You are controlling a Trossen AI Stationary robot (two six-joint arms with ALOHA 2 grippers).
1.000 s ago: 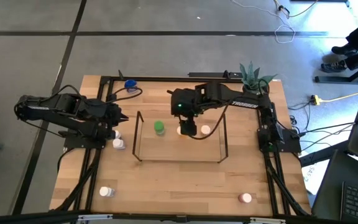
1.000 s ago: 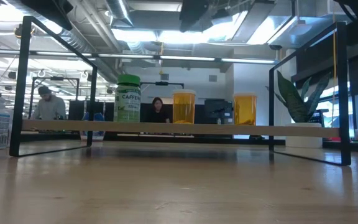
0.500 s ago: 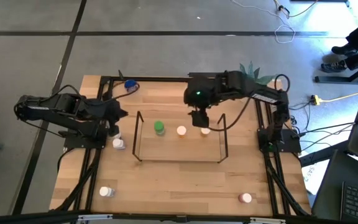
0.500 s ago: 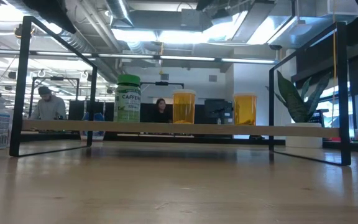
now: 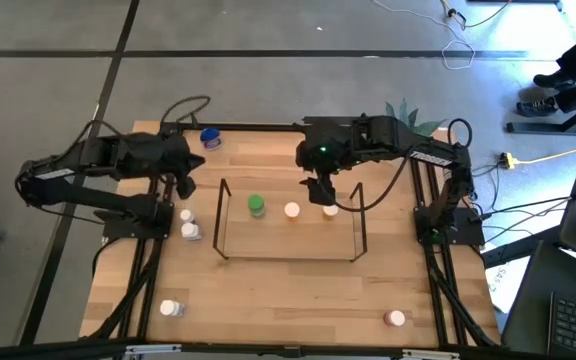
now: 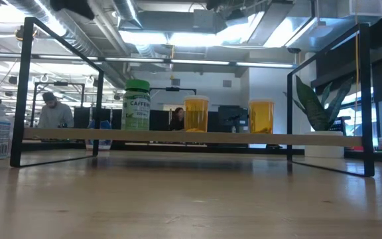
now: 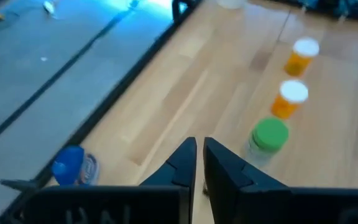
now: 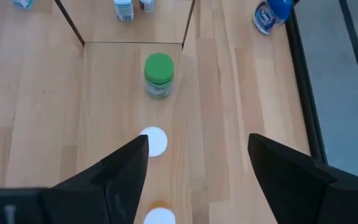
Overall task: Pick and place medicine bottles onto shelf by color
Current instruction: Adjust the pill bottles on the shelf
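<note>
The right gripper (image 5: 320, 190), jaws wide and empty, hovers at the shelf (image 5: 360, 232) back edge above two orange bottles (image 5: 292, 210) (white-capped); the pinched-shut, empty left gripper (image 5: 184, 186) hangs outside its end.

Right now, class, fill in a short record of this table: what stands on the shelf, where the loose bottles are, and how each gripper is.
On shelf: green-capped bottle, two white-capped orange bottles, in a row
Shelf: dark wire frame
Loose bottles: blue-capped bottle at the far edge; two white bottles left of the shelf; two near the front edge
Left gripper: shut, empty
Right gripper: open, above the shelf
</note>
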